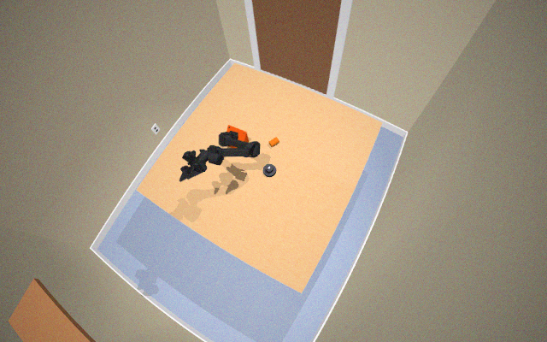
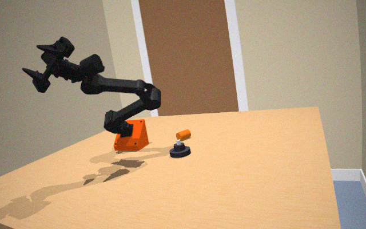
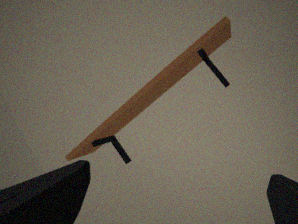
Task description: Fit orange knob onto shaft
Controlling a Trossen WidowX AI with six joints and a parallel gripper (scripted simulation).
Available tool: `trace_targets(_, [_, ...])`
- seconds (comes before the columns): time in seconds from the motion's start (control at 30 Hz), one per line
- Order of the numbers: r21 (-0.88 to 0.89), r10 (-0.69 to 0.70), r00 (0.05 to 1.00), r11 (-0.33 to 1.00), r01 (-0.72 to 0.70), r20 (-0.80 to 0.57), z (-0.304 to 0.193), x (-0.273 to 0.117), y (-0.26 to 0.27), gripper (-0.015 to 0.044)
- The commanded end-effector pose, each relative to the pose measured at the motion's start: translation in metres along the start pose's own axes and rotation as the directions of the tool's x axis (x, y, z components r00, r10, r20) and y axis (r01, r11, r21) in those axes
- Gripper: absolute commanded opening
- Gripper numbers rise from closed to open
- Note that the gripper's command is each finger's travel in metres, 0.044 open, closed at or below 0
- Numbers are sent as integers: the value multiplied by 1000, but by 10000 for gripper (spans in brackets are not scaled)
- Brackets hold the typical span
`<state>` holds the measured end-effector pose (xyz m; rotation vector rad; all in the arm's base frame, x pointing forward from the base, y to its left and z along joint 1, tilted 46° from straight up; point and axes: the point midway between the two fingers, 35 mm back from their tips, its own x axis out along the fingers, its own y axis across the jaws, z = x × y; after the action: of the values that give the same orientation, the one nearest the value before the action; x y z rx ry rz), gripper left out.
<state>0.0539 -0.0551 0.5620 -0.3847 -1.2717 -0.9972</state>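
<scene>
Our knob (image 1: 273,142) (image 2: 183,134) lies on its side near the pedestal (image 1: 269,170) (image 2: 179,151), toward the counter's (image 1: 303,222) (image 2: 237,186) doorway edge. The fingers of our gripper (image 1: 182,168) (image 2: 30,58) (image 3: 179,172) stand wide apart, holding nothing. Gripped lying down, the knob could roll away; with its hole unseen, a mismatched flat could jam on the shaft (image 1: 269,168) (image 2: 178,142). We count one knob, one pedestal, one shaft, one arm.

Plain rm: door (image 1: 297,38) (image 2: 190,57), wall shelf (image 1: 47,314) (image 3: 150,95), outlet (image 1: 155,128).
</scene>
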Motion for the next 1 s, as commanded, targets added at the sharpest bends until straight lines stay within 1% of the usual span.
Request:
trace_targets(0.0, [5,-2,1000,1000,2,2,1,0,-1,426])
trace_targets(0.03, [20,-8,1000,1000,8,8,6,2,-3,440])
trace_targets(0.17, [136,-70,997,989,65,30,30,12,-28,440])
trace_targets(0.27, [220,-131,991,968,123,20,39,20,-54,440])
trace_targets(0.37, [302,-188,982,936,180,-4,39,26,-83,440])
trace_targets(0.5, [382,-274,959,881,279,-70,26,36,-118,440])
trace_targets(0.63, [431,-347,922,815,387,-173,-1,43,-149,440])
trace_targets(0.73, [463,-381,879,748,476,-288,-34,46,-168,440])
trace_targets(0.87, [454,-396,798,668,590,-455,-87,45,-182,440])
trace_targets(0.97, [413,-382,718,622,665,-582,-132,40,-183,440])
